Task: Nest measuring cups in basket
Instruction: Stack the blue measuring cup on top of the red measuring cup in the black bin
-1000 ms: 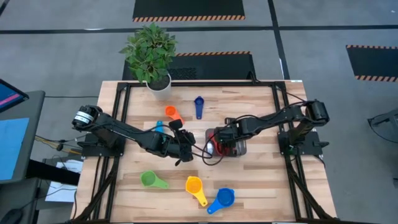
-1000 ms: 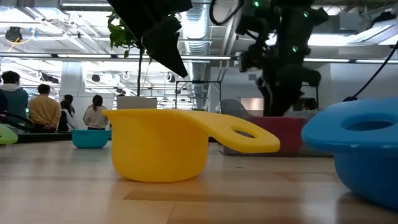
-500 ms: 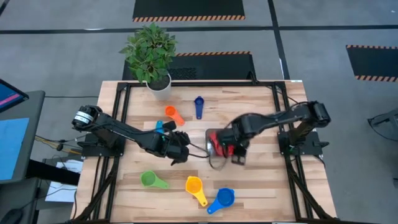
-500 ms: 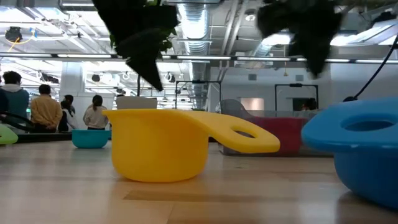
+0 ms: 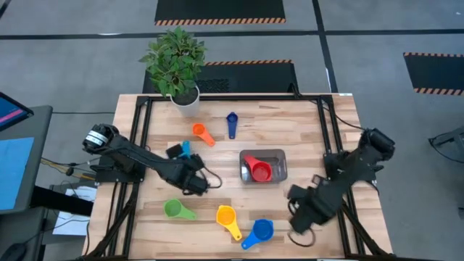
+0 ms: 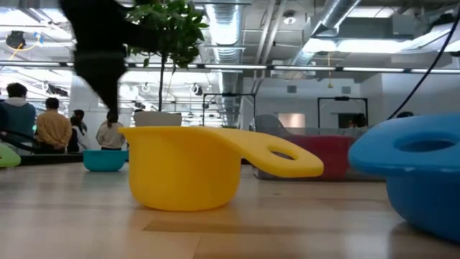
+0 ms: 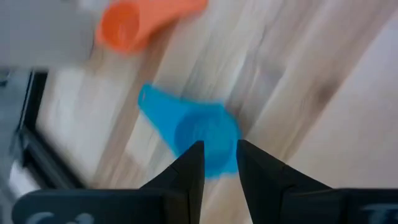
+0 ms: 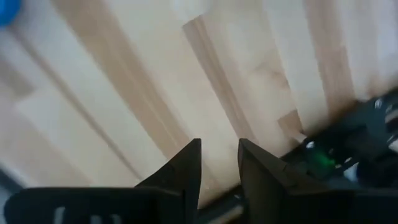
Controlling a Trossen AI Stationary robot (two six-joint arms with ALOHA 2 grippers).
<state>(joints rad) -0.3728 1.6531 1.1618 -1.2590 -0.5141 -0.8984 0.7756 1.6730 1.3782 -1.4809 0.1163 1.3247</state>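
Two arms reach over the desk at a low angle. From the left edge, the left gripper (image 5: 197,183) stretches toward the desk's middle; its fingers (image 7: 189,167) are slightly parted above the light blue cup (image 7: 202,134), empty. The right gripper (image 5: 297,217) is folded back toward the desk's near right corner, narrowly parted, holding nothing. One red cup (image 5: 259,170) lies in the basket (image 5: 280,156) right of centre. Green (image 5: 174,209), yellow (image 5: 226,216) and blue (image 5: 259,231) cups sit along the near edge; orange (image 5: 199,131) and dark blue (image 5: 231,119) toward the far edge
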